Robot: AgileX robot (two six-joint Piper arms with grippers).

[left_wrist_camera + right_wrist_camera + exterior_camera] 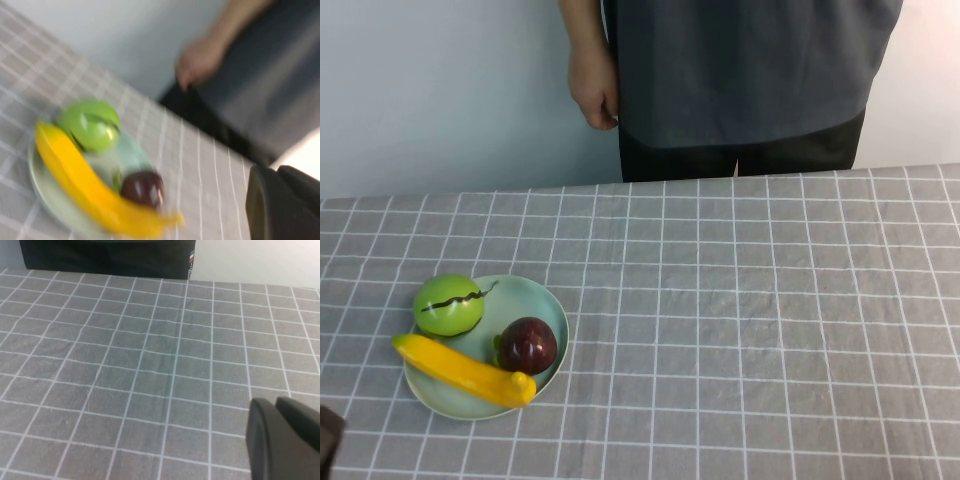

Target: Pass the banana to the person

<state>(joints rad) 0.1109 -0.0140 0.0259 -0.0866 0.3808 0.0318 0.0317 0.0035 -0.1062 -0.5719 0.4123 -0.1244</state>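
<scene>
The yellow banana (465,372) lies across the near edge of a pale green plate (552,310) at the table's front left. It also shows in the left wrist view (85,187). The person (740,70) stands behind the table's far edge in a dark grey shirt, with one hand (592,90) hanging down. My left gripper (274,172) is shut and empty, held back from the plate; a dark corner of it shows at the bottom left of the high view (326,438). My right gripper (274,404) is shut and empty above bare cloth.
A round green fruit (448,304) and a dark red-purple fruit (527,345) share the plate with the banana. A grey checked cloth (770,320) covers the table. A pale wall stands behind the person.
</scene>
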